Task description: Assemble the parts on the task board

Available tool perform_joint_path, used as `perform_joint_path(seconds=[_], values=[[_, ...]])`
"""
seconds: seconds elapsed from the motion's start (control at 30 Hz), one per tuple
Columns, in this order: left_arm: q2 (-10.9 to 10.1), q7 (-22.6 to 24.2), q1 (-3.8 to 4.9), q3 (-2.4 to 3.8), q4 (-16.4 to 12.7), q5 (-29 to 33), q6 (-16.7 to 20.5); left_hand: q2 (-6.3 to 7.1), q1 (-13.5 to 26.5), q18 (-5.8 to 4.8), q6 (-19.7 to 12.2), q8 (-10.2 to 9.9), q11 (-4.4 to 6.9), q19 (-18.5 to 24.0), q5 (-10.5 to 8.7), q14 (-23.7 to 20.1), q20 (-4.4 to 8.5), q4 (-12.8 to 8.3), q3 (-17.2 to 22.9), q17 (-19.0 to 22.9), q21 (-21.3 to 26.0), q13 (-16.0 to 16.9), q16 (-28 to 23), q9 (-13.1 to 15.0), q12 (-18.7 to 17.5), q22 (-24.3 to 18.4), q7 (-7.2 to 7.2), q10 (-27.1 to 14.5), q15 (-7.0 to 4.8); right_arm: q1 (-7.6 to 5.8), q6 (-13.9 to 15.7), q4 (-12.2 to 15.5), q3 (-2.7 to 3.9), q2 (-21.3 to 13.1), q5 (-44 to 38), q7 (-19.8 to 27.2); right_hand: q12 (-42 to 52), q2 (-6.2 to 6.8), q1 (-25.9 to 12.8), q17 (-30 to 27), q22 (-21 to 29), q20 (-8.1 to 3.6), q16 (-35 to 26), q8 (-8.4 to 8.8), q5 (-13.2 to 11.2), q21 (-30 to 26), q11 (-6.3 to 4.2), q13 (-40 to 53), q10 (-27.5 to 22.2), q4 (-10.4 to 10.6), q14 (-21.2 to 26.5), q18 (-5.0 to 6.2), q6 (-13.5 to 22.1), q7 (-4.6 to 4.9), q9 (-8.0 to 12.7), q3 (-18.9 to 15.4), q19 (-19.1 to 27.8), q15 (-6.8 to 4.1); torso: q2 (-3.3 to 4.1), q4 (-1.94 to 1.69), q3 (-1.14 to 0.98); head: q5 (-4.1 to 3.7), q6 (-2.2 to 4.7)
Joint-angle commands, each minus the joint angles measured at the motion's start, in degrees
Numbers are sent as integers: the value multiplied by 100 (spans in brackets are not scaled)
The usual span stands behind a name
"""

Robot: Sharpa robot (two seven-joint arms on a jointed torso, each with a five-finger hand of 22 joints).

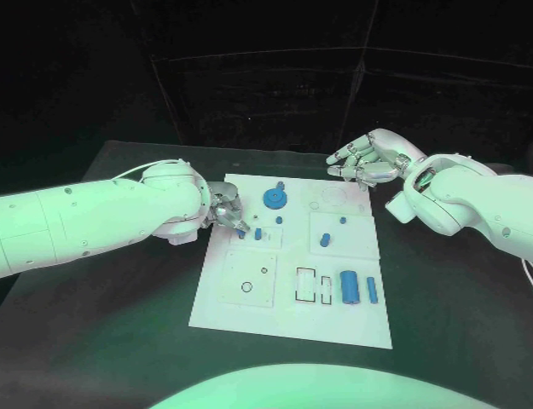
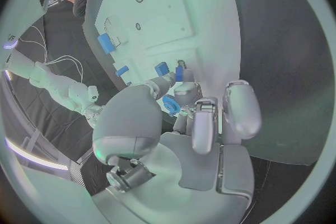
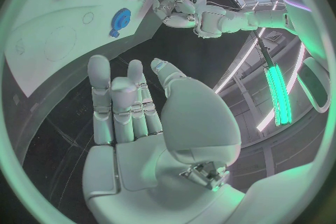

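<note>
White arm first: the left hand (image 1: 223, 210) reaches in over the left edge of the task board (image 1: 248, 308), fingers drawn together at a small blue peg (image 1: 243, 230) near the board's upper left square. In the left wrist view its fingertips (image 2: 183, 89) close around a short blue piece (image 2: 179, 73) right at the board, so I judge it pinched, though the contact itself is partly hidden. The peg's long axis runs roughly up from the board surface, and a second small blue peg (image 1: 259, 233) stands just beside it, leaving little room between the two.

Moving right, a blue gear (image 1: 274, 199) sits near the board's far edge, two small blue pegs stand in the right square, and a blue cylinder (image 1: 350, 287) with a slimmer blue pin (image 1: 372, 290) lies near the front right, long axes running front to back.

Farthest right, the right hand (image 1: 367, 159) hovers off the board's far right corner, fingers apart and loosely curled, palm bare in the right wrist view (image 3: 133, 117), holding nothing. The left hand is clearly nearer the pegs; open black table (image 1: 463, 290) lies to the right for any retreat.
</note>
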State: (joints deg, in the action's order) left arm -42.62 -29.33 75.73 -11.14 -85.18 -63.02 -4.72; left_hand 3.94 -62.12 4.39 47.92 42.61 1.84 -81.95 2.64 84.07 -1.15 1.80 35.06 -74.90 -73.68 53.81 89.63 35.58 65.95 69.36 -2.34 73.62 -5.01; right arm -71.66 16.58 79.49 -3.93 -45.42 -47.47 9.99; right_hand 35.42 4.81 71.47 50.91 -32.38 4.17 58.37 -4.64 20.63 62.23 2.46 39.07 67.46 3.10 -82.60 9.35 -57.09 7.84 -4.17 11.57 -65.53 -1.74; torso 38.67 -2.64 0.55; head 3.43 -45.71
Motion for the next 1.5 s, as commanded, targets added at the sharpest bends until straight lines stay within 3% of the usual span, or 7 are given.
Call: perform_joint_path(seconds=[0.03,0.97,1.2,1.5], values=[[0,5,4,1,-9,-71,-131,-36,-44,28,25,28,4,-22,24,593,1,-547,550,-1510,-33,3,37,6,17,10,11,31,-20,-9,-35,10,3,5,-32,50,-23,0,-6,2,6,12,-29,13,22,-28,7,-5,17,-4,-45,40,23,-2,-6,28,-43,-12,2,-1,2,6,-7],[-11,-24,3,-1,1,-72,-373,-30,-50,27,29,37,11,-24,25,593,4,-556,556,-1510,-36,-1,37,8,16,15,19,32,-24,-9,-38,18,3,4,-33,53,-23,1,-10,7,3,12,-26,13,22,-27,8,-7,18,-2,-47,40,23,-1,-7,27,-45,-12,0,1,1,9,-53],[3,-24,3,-1,29,-71,-365,53,99,25,95,101,26,-29,22,593,19,-480,437,-1510,-39,-2,37,25,25,26,43,47,-40,-9,-36,22,3,3,-33,53,-22,2,-18,10,6,11,-27,12,21,-30,10,-10,20,4,-48,40,22,0,-7,26,-47,-11,3,-1,0,5,-58],[3,-24,3,-1,29,-71,-365,53,99,25,95,101,26,-29,22,593,19,-480,437,-1510,-39,-2,37,25,25,26,43,47,-40,-9,-36,22,3,3,-33,53,-22,2,-18,10,6,11,-27,12,21,-30,10,-10,20,4,-48,40,22,0,-7,26,-47,-11,3,-1,0,5,-58]])
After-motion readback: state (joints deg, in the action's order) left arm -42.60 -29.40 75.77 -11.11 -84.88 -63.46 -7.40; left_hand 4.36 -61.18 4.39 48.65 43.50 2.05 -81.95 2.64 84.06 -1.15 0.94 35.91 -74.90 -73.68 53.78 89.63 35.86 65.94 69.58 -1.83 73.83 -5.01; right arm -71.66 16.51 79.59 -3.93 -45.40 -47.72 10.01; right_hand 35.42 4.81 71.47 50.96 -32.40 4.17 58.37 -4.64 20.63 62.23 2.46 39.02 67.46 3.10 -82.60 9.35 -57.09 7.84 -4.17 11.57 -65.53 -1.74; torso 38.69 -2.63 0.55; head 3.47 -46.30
